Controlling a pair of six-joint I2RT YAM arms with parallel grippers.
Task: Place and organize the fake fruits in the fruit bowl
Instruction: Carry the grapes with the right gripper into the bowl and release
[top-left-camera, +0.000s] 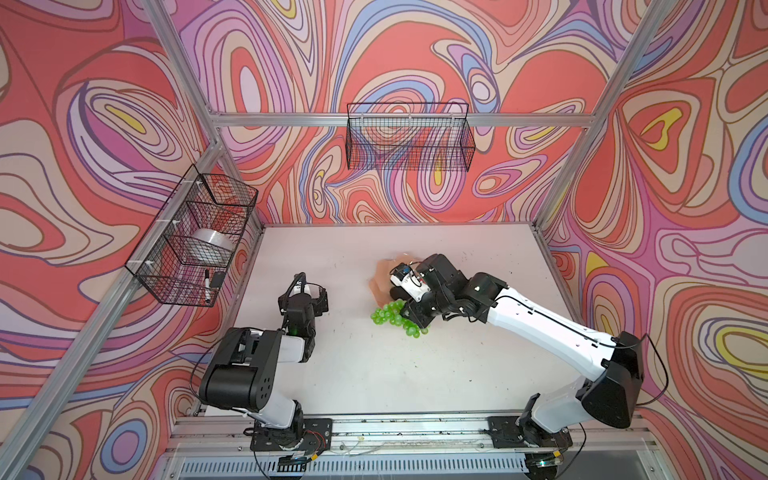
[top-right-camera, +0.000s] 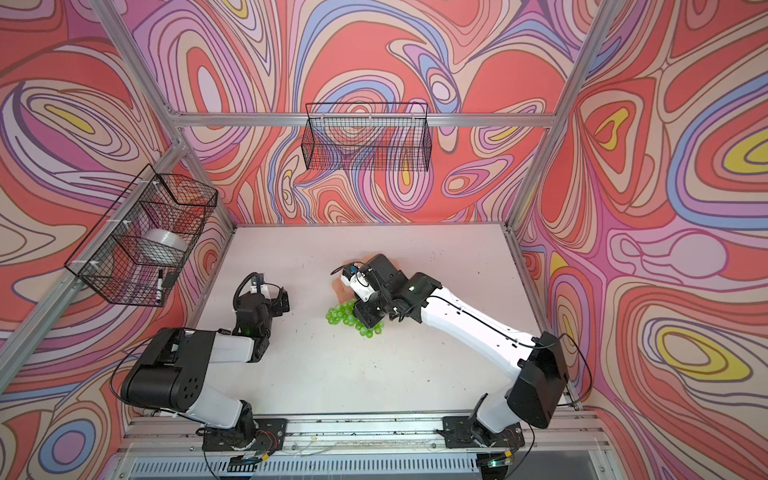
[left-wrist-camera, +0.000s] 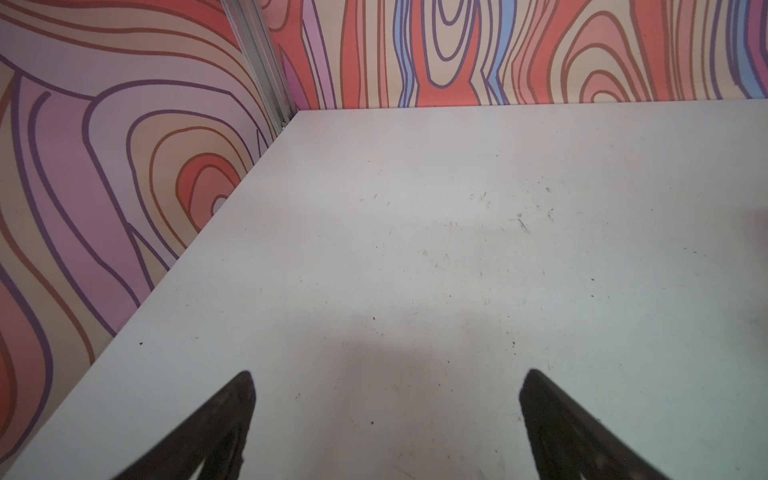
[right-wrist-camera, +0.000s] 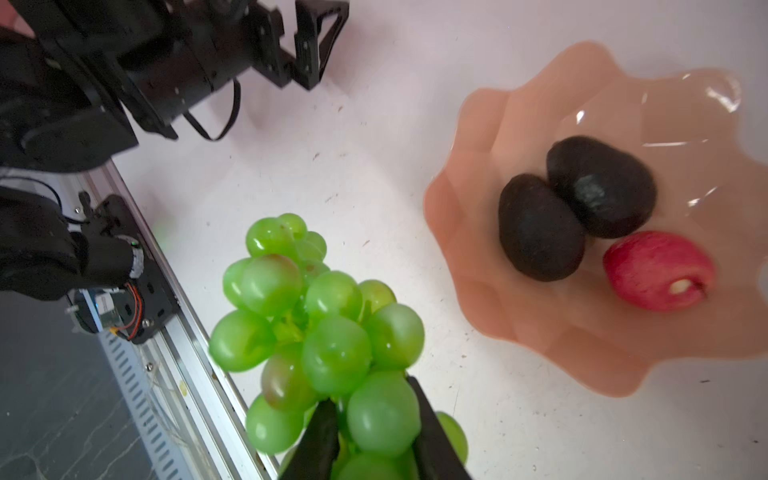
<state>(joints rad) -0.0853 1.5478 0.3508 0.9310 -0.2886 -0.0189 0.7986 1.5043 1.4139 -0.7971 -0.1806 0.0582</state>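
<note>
My right gripper (right-wrist-camera: 372, 392) is shut on a bunch of bright green grapes (right-wrist-camera: 316, 332), its dark fingers pinching a grape at one end. In both top views the grapes (top-left-camera: 388, 316) (top-right-camera: 347, 318) sit just in front of the fruit bowl (top-left-camera: 380, 282) (top-right-camera: 338, 291), which the right arm mostly covers. The right wrist view shows the peach-pink bowl (right-wrist-camera: 465, 291) holding two dark avocados (right-wrist-camera: 540, 228) (right-wrist-camera: 602, 187) and a red apple (right-wrist-camera: 660, 270). I cannot tell whether the grapes touch the table. My left gripper (left-wrist-camera: 390, 374) (top-left-camera: 320, 296) is open and empty, left of the grapes.
A black wire basket (top-left-camera: 409, 137) hangs on the back wall. Another wire basket (top-left-camera: 195, 237) on the left wall holds a tape roll (top-left-camera: 212, 247) and a marker (top-left-camera: 206, 286). An aluminium rail (top-left-camera: 415, 428) carrying both arm bases runs along the table's front edge.
</note>
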